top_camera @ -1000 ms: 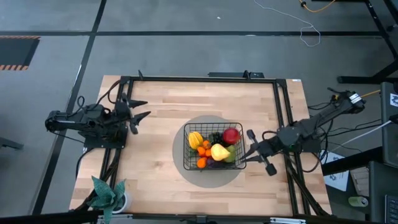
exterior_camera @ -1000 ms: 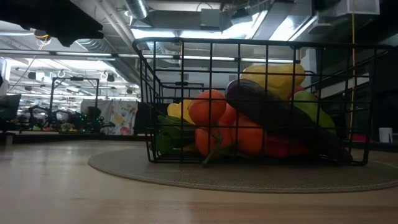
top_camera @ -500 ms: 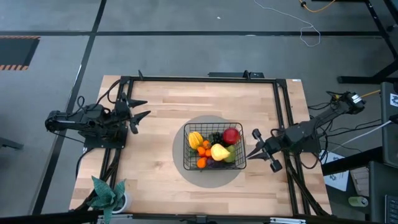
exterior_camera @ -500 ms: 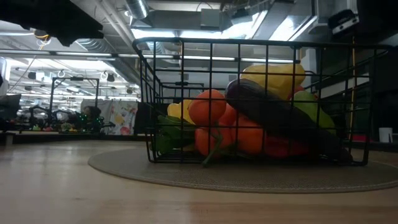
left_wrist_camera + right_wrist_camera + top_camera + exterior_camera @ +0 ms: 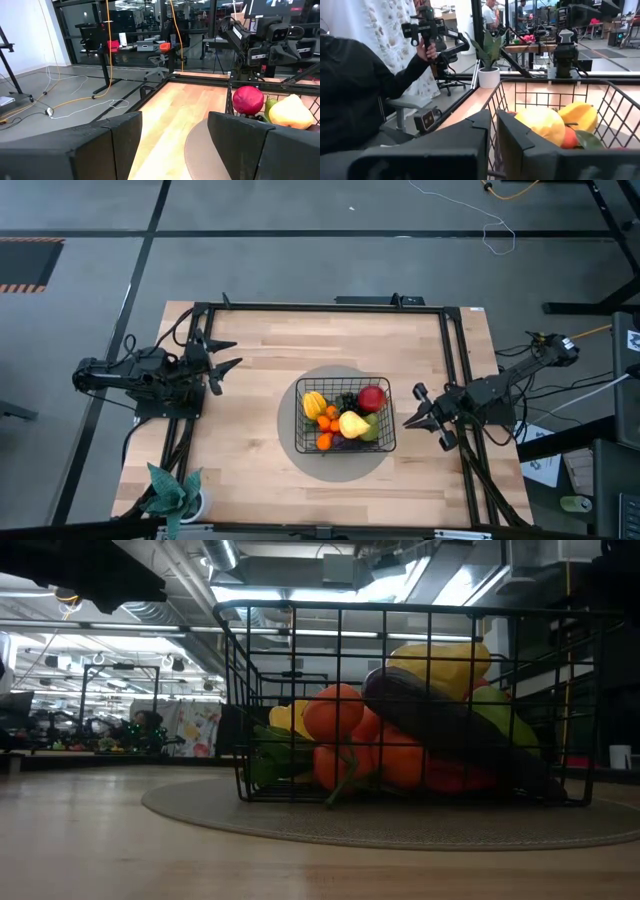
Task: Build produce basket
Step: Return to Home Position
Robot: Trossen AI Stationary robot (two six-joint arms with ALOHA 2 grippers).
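Note:
The black wire basket (image 5: pixel 298 416) stands on a round grey mat (image 5: pixel 335 375) at the table's middle. It holds the produce: a red apple (image 5: pixel 371 397), a yellow pear (image 5: pixel 352 423), a yellow ridged fruit (image 5: pixel 314 403), dark grapes (image 5: pixel 346 402), small oranges (image 5: pixel 324 440) and a green apple (image 5: pixel 373 430). The low view shows a purple eggplant (image 5: pixel 440 725) lying across the pile. My right gripper (image 5: pixel 406 422) is shut and empty, just right of the basket (image 5: pixel 555 82). My left gripper (image 5: pixel 238 354) is open and empty at the table's left side, pointing toward the basket (image 5: pixel 231 102).
A green potted plant (image 5: pixel 175 492) stands at the near left corner. A black frame rail (image 5: pixel 320 306) runs round the table's edges. In the right wrist view a person (image 5: pixel 355 85) sits beside the table holding up a hand-held device. Bare wood lies left of the mat.
My right gripper has drawn back from the basket's right side toward the table's right edge, empty. The basket and the produce have stayed still.

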